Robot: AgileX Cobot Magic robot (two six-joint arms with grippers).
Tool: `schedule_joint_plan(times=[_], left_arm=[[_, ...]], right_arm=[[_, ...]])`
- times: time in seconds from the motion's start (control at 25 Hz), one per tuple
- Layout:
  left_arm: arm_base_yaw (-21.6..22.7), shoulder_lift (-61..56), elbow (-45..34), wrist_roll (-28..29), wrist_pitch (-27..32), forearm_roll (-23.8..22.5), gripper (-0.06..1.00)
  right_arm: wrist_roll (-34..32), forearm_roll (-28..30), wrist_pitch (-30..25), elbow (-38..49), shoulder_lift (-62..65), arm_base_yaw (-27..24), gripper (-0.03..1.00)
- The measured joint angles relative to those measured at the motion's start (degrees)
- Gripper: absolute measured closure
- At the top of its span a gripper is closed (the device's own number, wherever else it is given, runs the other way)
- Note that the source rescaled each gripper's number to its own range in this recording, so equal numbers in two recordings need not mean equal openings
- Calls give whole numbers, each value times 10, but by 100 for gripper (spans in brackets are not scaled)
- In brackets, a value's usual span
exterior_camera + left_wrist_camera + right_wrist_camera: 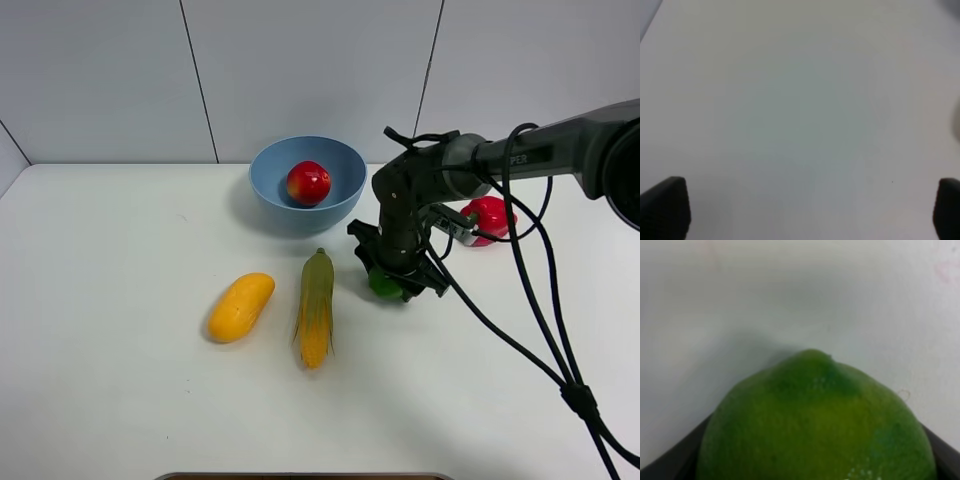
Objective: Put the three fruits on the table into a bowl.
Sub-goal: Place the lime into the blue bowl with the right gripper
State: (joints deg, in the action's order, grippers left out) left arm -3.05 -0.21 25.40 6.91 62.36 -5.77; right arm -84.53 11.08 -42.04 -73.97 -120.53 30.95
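Observation:
A green lime [383, 285] lies low at the white table [120, 250], right of the middle, and my right gripper [398, 280] has closed on it. The right wrist view is filled by the lime [815, 425], with a dark finger pressed against each side, so the right gripper [815, 462] is shut on it. A red apple [308, 182] rests inside the light-blue bowl [265, 160] at the back. The yellow-orange mango [241, 306] lies on the table left of centre. My left gripper [810, 210] is open over bare tabletop, its fingertips [665, 205] far apart.
A corn cob [316, 308] with a green husk lies between the mango and the lime. A red bell pepper [491, 218] sits behind the right arm, partly hidden by it. Black cables hang from the right arm toward the front right.

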Motion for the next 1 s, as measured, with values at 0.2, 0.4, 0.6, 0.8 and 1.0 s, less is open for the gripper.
schedule_joint_plan(times=[0.2, 0.4, 0.6, 0.8, 1.0], left_arm=[[0, 0, 0, 0, 0, 0, -5], [0, 0, 0, 0, 0, 0, -5], [0, 0, 0, 0, 0, 0, -5], [0, 0, 0, 0, 0, 0, -5], [0, 0, 0, 0, 0, 0, -5]], right_arm=[[-13, 49, -42, 0, 66, 12, 35], [-48, 122, -84, 0, 120, 32, 35], [-68, 191, -123, -26, 147, 62, 35], [-70, 254, -123, -71, 147, 84, 35], [-70, 340, -78, -97, 147, 88, 35]])
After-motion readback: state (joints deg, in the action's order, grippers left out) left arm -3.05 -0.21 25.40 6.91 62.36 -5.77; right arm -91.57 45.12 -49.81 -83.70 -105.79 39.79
